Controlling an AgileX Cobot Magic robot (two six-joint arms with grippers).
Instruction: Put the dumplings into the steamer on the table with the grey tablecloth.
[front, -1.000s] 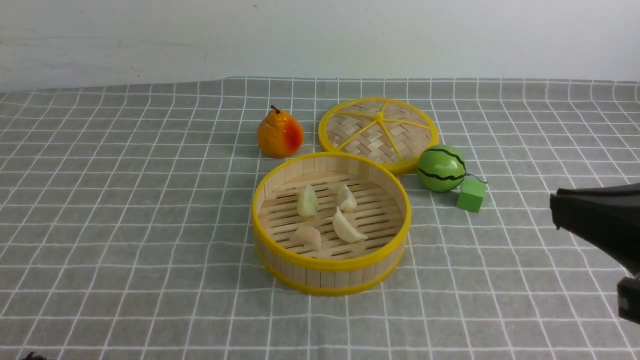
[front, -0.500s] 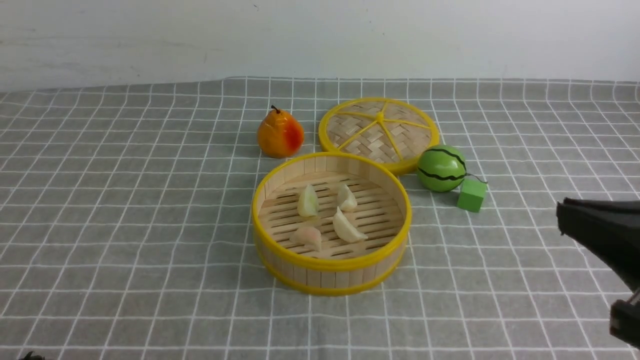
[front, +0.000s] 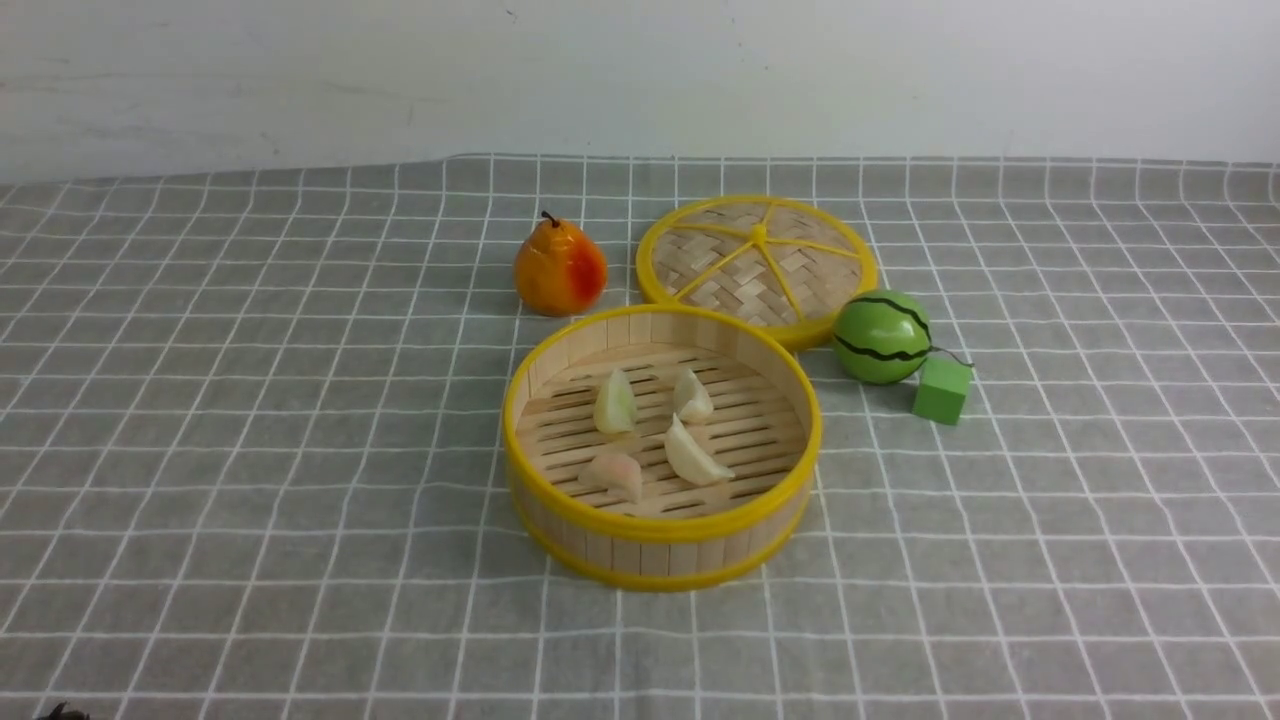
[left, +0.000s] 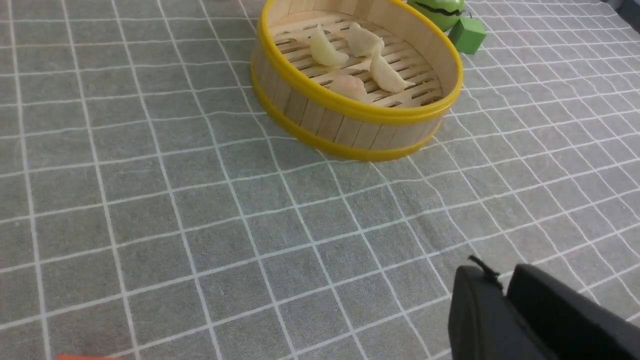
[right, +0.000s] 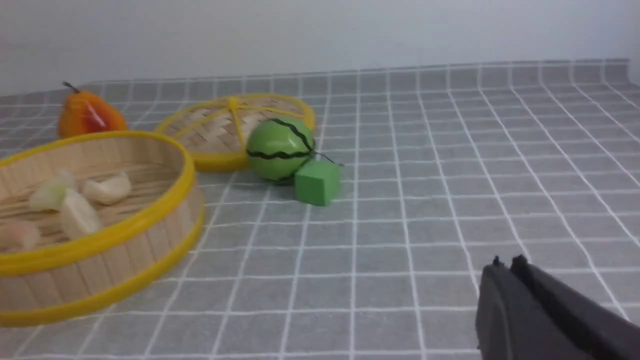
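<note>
The round bamboo steamer (front: 662, 545) with yellow rims stands mid-table on the grey tablecloth (front: 250, 450). Several small glossy dumplings lie on its slatted floor: a pale yellow-green one (front: 614, 403), an off-white one (front: 692, 396), a larger off-white one (front: 693, 456) and a pinkish one (front: 617, 473). The steamer also shows in the left wrist view (left: 350, 125) and the right wrist view (right: 100, 270). My left gripper (left: 500, 280) is shut and empty, above bare cloth near the steamer's front. My right gripper (right: 506, 267) is shut and empty, to the right of the steamer. Neither gripper shows in the front view.
The flat woven steamer lid (front: 757, 262) lies behind the steamer. An orange-red pear (front: 559, 268) stands to its left. A green watermelon toy (front: 883, 337) and a green cube (front: 942, 390) sit right of the steamer. A white wall bounds the far edge.
My right gripper has drawn back rightward and downward and has left the front view. The dumplings and the steamer have not moved.
</note>
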